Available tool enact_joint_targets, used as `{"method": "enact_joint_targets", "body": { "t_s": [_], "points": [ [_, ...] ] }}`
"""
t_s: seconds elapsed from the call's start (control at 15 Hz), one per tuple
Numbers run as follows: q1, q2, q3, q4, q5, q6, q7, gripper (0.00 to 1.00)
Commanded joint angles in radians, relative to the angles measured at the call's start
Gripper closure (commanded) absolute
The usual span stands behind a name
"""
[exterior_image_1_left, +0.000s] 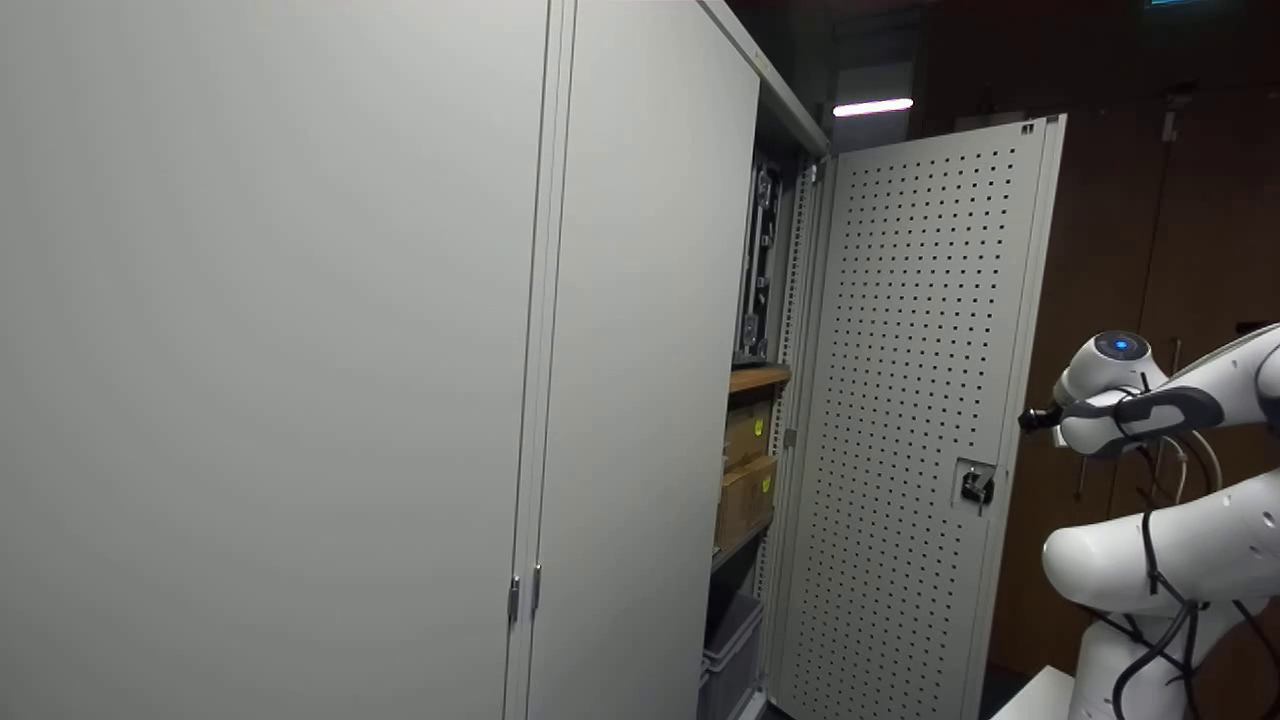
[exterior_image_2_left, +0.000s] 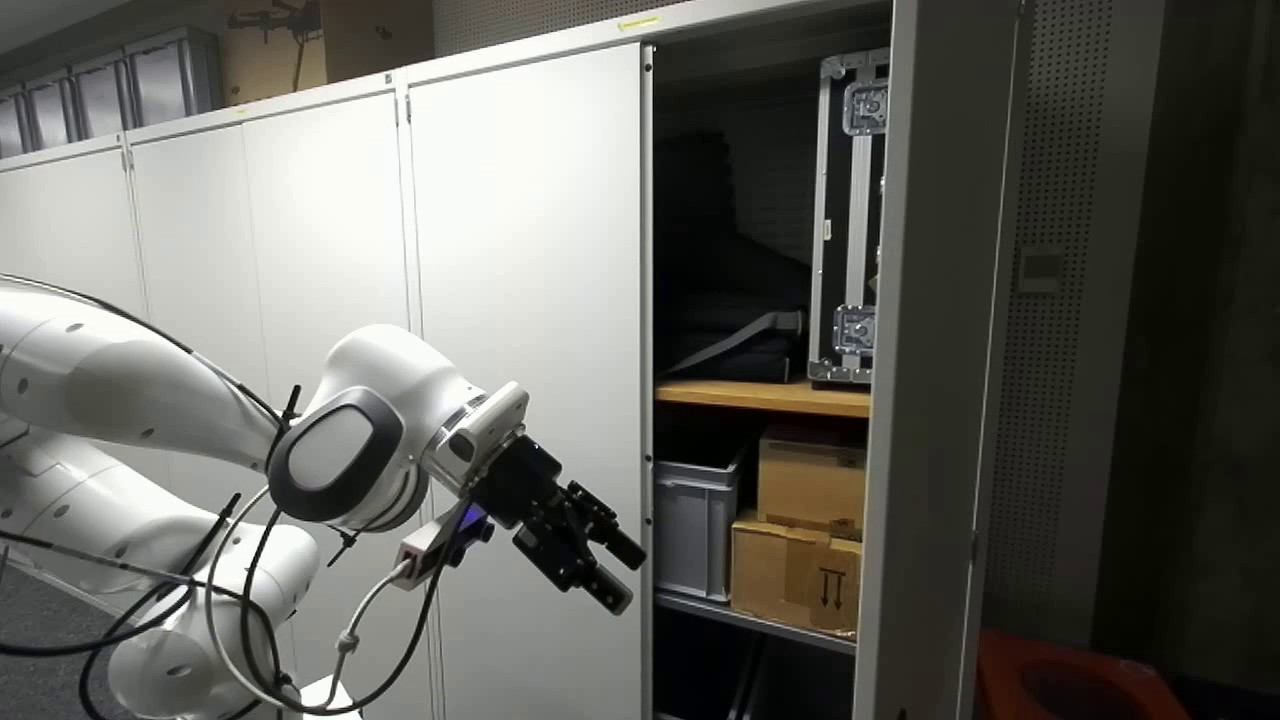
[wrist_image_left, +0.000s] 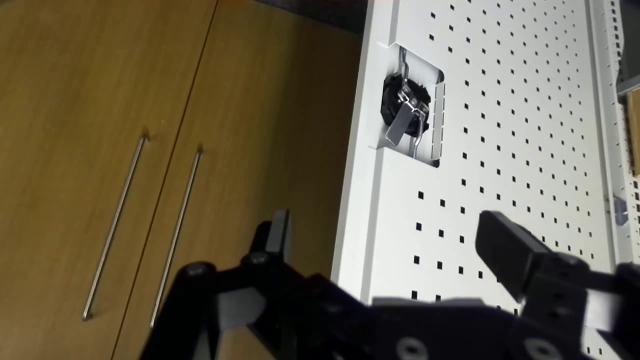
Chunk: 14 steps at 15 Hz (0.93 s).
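My gripper (wrist_image_left: 385, 225) is open and empty in the wrist view, its two fingers wide apart. It also shows in both exterior views (exterior_image_1_left: 1038, 420) (exterior_image_2_left: 628, 580). An open white cabinet door with a perforated inner side (wrist_image_left: 492, 165) lies ahead of it. The door shows in both exterior views (exterior_image_1_left: 900, 420) (exterior_image_2_left: 940, 360). A black and metal latch (wrist_image_left: 407, 107) sits in a recess near the door's free edge, above the fingers in the wrist view. The latch also shows in an exterior view (exterior_image_1_left: 977, 487). I see no contact between the fingers and the door.
The open cabinet holds a black case (exterior_image_2_left: 848, 220) on a wooden shelf (exterior_image_2_left: 765, 397), cardboard boxes (exterior_image_2_left: 790, 585) and a grey bin (exterior_image_2_left: 693, 530). Closed white doors (exterior_image_2_left: 525, 250) stand beside it. Wooden doors (wrist_image_left: 260, 125) with long metal handles (wrist_image_left: 177, 235) stand beyond the open door's edge.
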Motion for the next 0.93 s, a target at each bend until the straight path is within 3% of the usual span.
{"method": "enact_joint_targets", "body": {
  "t_s": [0.0,0.6,0.87],
  "points": [
    [-0.1,0.092,0.078,0.053,0.072,0.105,-0.026,0.0],
    [-0.255,0.206,0.177,0.115,0.361,0.299,-0.244,0.0],
    [-0.257,0.251,0.176,0.132,0.508,0.383,-0.389,0.0]
  ]
}}
